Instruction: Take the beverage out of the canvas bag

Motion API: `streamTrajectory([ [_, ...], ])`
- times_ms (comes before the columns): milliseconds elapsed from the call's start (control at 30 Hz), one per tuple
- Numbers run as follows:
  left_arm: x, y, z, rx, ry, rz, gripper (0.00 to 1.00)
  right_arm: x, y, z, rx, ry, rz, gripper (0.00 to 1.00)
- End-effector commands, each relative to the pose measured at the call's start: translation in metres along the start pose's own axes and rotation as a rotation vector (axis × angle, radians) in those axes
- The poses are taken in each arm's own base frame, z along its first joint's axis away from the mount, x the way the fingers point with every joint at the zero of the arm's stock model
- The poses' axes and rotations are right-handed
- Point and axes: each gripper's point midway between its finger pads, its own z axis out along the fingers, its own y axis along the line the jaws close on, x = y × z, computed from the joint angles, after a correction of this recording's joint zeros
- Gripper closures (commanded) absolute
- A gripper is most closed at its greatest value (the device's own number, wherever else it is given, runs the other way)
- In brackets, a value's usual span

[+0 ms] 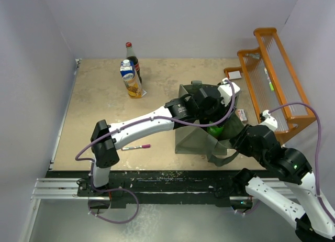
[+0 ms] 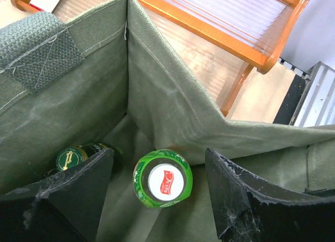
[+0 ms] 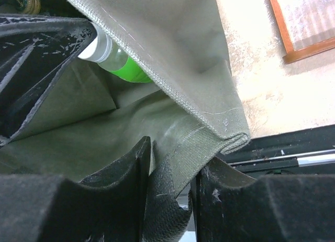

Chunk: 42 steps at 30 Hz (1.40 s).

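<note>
The grey-green canvas bag [image 1: 196,140] stands at the table's right middle. My left gripper [image 1: 209,108] is inside its mouth, open, its fingers either side of a green bottle with a white cap [image 2: 163,178], above it and not touching. A second, dark bottle with a green-gold cap [image 2: 69,159] stands in the bag's left corner. My right gripper [image 3: 170,187] is shut on the bag's near rim and handle strap [image 3: 193,147], holding the bag. The green bottle also shows in the right wrist view [image 3: 112,58].
An orange wooden rack [image 1: 272,74] stands at the right behind the bag. A bottle and a juice carton stand at the back left. A pink pen [image 1: 136,146] lies near the left arm. A small box [image 1: 242,114] lies beside the rack.
</note>
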Motion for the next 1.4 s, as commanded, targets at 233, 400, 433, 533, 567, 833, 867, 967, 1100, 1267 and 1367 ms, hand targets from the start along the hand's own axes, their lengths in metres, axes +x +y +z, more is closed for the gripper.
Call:
streamTrajectory([
  [233,0.009,0.002,0.018,-0.024,-0.004,0.04,0.24,-0.016,0.001,-0.002,0.009,-0.054,-0.063,0.61],
  [400,0.028,0.0,0.022,-0.023,0.032,0.049,0.24,-0.018,0.003,-0.002,0.004,-0.058,-0.076,0.59],
  [433,0.033,0.0,0.022,-0.024,0.041,0.048,0.24,-0.018,0.004,-0.002,0.002,-0.059,-0.079,0.59],
  [533,0.043,0.0,0.023,-0.028,0.054,0.047,0.26,-0.019,0.006,-0.001,-0.001,-0.061,-0.085,0.58],
  [567,0.046,0.001,0.024,-0.034,0.052,0.048,0.26,-0.019,0.006,-0.001,-0.001,-0.06,-0.087,0.57],
  [833,0.055,0.008,0.029,-0.064,0.043,0.064,0.34,-0.019,0.007,0.0,-0.001,-0.056,-0.095,0.56],
  [867,0.055,0.009,0.03,-0.064,0.039,0.062,0.34,-0.019,0.007,0.0,-0.002,-0.058,-0.095,0.56],
  [967,0.055,0.007,0.031,-0.062,0.028,0.05,0.35,-0.019,0.006,-0.001,-0.003,-0.061,-0.091,0.55],
  [1100,0.052,0.008,0.03,-0.065,0.017,0.047,0.43,-0.019,0.006,-0.001,-0.005,-0.061,-0.087,0.54],
  [1267,0.039,0.008,0.02,-0.066,-0.01,0.055,0.64,-0.018,0.006,-0.001,-0.005,-0.057,-0.086,0.53],
  [1367,0.026,0.008,0.011,-0.063,-0.034,0.058,0.78,-0.018,0.006,0.0,-0.005,-0.058,-0.087,0.53],
])
